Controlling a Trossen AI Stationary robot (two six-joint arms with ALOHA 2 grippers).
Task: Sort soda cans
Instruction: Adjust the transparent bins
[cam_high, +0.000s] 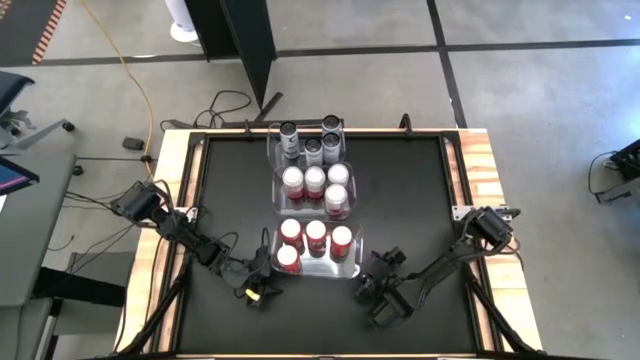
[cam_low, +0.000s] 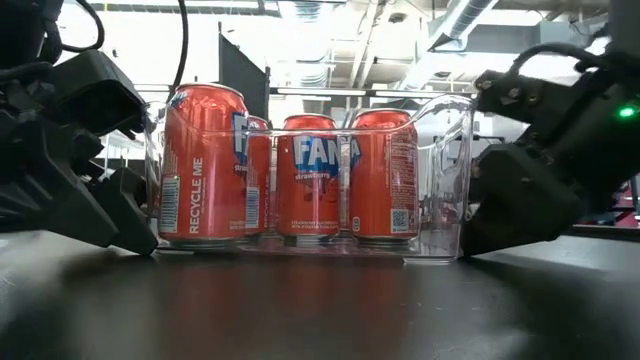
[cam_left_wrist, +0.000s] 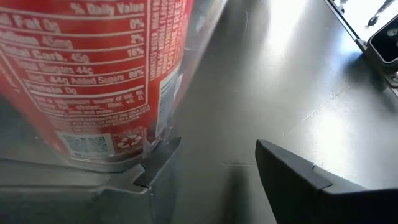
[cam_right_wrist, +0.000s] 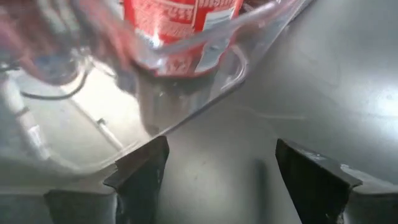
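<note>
Clear plastic near bin, four red soda cans upright, long axes vertical, between both grippers. Left gripper: jaws apart, beside its left front corner, nothing gripped. Right gripper: wide open, empty, just beside its corner. Advice: move slowly, keeping cans upright. Beyond: middle bin, then far bin, dark cans.

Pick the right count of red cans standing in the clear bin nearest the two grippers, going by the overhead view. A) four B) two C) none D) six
A: the nearest bin holds four red cans, three in a row and one more at its left front corner.
</note>
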